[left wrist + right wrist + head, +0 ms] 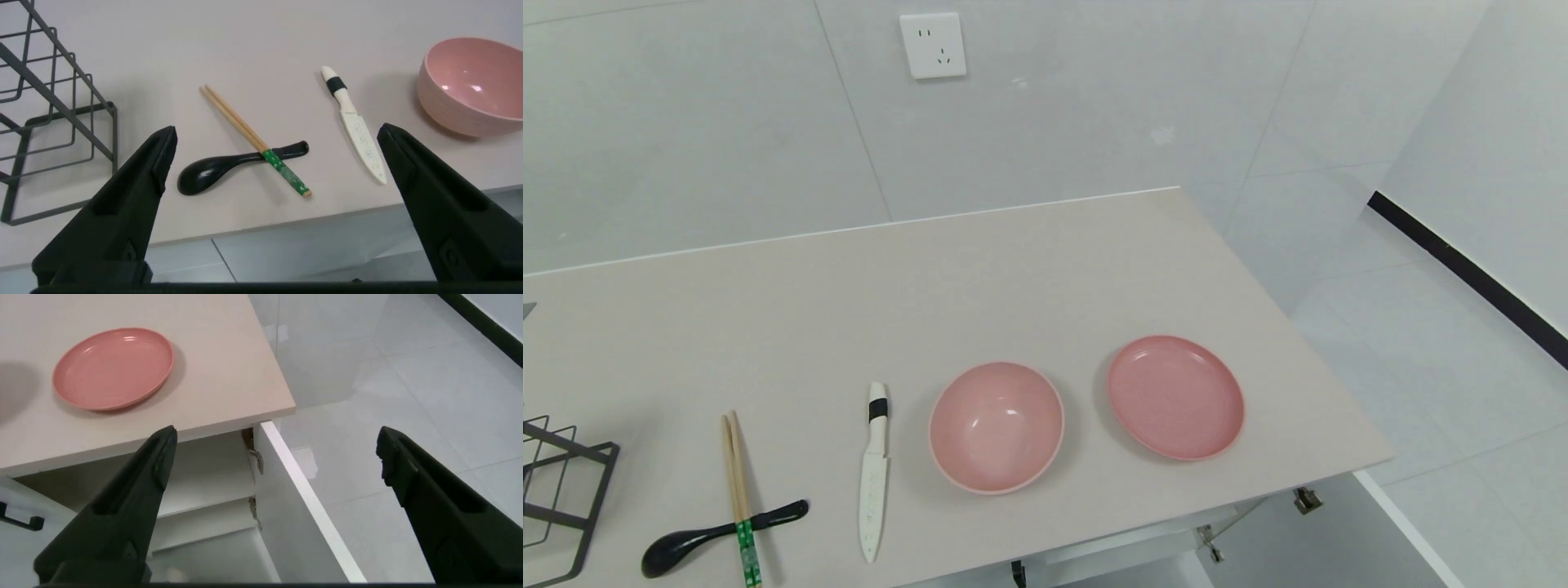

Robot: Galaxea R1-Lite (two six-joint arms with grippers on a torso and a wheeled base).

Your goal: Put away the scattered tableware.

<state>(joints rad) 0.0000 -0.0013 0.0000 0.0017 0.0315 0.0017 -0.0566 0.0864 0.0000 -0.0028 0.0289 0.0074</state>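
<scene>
Counter (1045, 278) near left tool (275, 133), jaws wide apart

Kitchen. Pale countertop (1013, 278) set against a grey tiled wall (727, 122) with a white wall socket (933, 45), light tiled floor (1462, 392) alongside. Under the counter, a white cabinet door (302, 506) stands open, shelves inside. Tableware on top: wire dish rack (556, 490), pink bowl (996, 426), pink plate (1175, 397), knife (875, 469), chopsticks (740, 498) across a black spoon (715, 537).
</scene>
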